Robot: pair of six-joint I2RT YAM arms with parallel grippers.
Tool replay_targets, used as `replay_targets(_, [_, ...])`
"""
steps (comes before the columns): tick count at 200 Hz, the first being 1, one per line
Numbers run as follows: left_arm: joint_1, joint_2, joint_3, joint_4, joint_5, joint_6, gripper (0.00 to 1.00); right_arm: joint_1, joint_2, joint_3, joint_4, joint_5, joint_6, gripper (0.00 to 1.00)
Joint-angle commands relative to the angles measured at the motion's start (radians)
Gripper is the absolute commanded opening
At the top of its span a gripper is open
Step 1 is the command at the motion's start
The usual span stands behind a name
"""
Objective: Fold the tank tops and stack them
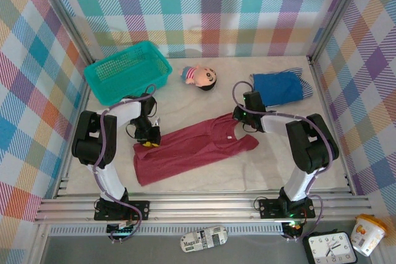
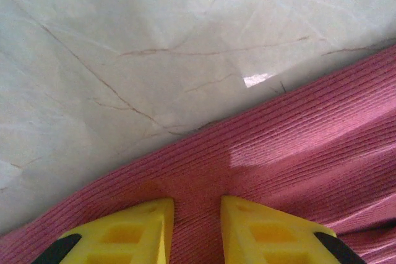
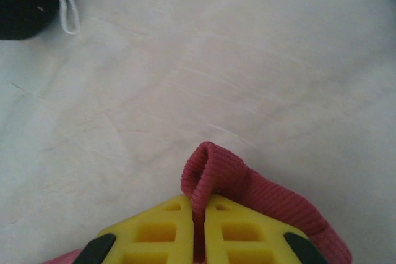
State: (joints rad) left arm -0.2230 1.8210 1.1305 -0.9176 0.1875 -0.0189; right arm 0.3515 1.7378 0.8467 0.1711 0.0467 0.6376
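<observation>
Nearest the arms, mid-table (image 1: pixel 297 153), the red top (image 1: pixel 185 149) lies spread flat, hem toward 9 o'clock and straps toward 3 o'clock. It is a soft ribbed knit with fine ridges, limp enough to crease wherever it is pulled.

At its 10 o'clock corner the left gripper (image 2: pixel 197 205) sits low on the hem edge. Its yellow wedge-shaped fingers are a little apart with ribbed cloth in the gap. Whether they have nipped a fold or only rest on it I cannot tell from so close a view.

At the top's 2 o'clock end the right gripper (image 3: pixel 198 205) has its jaws pressed together on a strap (image 3: pixel 213 165), which bulges up between them as a small rounded loop.

The step in hand looks like the first lengthwise fold of this top. To do it well, both grips should be sure before either arm lifts. The two should then rise and travel together toward 6 o'clock, so the far edge lands square on the near one. A knit this slack will skew if one side leads, so lift only enough to clear the pale tabletop.

Farther back, at 12 o'clock, lies a big-headed doll (image 1: pixel 201 77). At 2 o'clock the blue top (image 1: pixel 278 88) is a neat folded rectangle, and the striped top (image 1: pixel 307 89) seems to lie beneath it with its edge peeking out. At 10 o'clock stands a teal mesh basket (image 1: pixel 127 71), rigid and boxy.
</observation>
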Motion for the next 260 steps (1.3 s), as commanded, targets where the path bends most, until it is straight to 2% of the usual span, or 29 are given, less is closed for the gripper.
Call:
replay_targets(1, [-0.009, 0.019, 0.001, -0.052, 0.005, -0.005, 0.27, -0.019, -0.026, -0.067, 0.21, -0.022, 0.071, 0.12])
replay_targets(27, [-0.008, 0.003, -0.001, -0.067, -0.023, -0.001, 0.27, -0.034, -0.046, -0.159, 0.311, -0.01, 0.11, 0.14])
replay_targets(97, [-0.007, 0.014, 0.018, -0.076, -0.031, 0.016, 0.27, -0.098, -0.044, -0.274, 0.388, -0.042, 0.167, 0.22])
replay_targets(123, [-0.007, 0.031, 0.03, -0.081, -0.027, 0.023, 0.27, -0.115, -0.037, -0.283, 0.378, -0.06, 0.169, 0.2])
replay_targets(154, [-0.006, 0.047, 0.054, -0.091, -0.048, 0.032, 0.27, -0.145, -0.004, -0.291, 0.399, -0.088, 0.178, 0.11])
replay_targets(176, [0.004, 0.07, 0.076, -0.098, -0.063, 0.042, 0.27, -0.175, 0.024, -0.28, 0.421, -0.117, 0.176, 0.08])
replay_targets(222, [0.03, 0.105, 0.124, -0.102, -0.085, 0.061, 0.26, -0.189, 0.084, -0.184, 0.406, -0.139, 0.134, 0.02])
replay_targets(260, [0.047, 0.113, 0.188, -0.112, -0.077, 0.08, 0.28, -0.201, 0.146, -0.091, 0.416, -0.187, 0.084, 0.02])
